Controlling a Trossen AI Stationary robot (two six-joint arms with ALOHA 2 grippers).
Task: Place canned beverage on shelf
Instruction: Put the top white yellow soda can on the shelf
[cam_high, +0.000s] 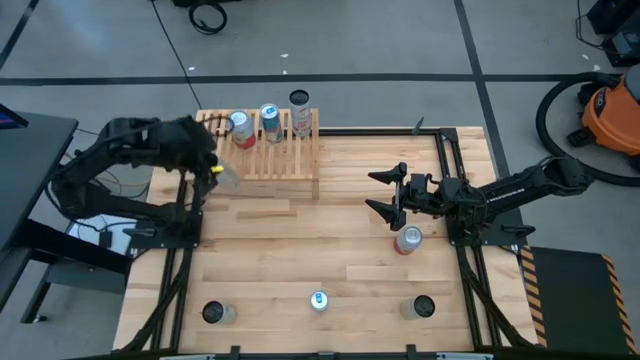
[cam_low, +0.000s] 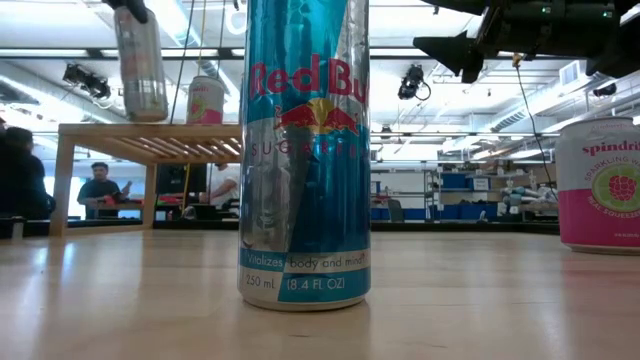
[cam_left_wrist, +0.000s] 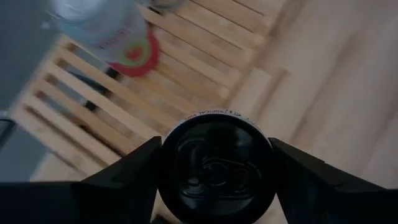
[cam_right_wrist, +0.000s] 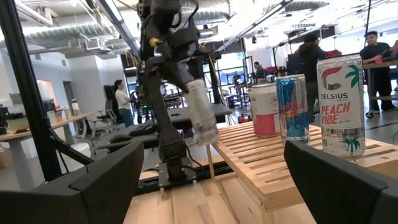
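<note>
My left end effector (cam_left_wrist: 214, 180) is clamped on a smooth, silvery slim can (cam_high: 226, 177), its round dark lid toward my wrist and its label hard to make out. Just beyond it lies the shelf (cam_high: 290, 160), a low rack of thin pale wooden slats, carrying a pink-and-white can (cam_high: 240, 129), a blue Red Bull can (cam_high: 270, 122) and a Celsius can (cam_high: 301, 122). My right end effector (cam_high: 385, 193) hangs spread wide, empty, beside a Spindrift can (cam_high: 408, 240) on the plank table (cam_high: 300, 250).

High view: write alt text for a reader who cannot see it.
The left claw holds a silvery-white can at the left end of the shelf, which carries three cans. The right claw hangs open above the table, beside a pink-bottomed can.
</note>
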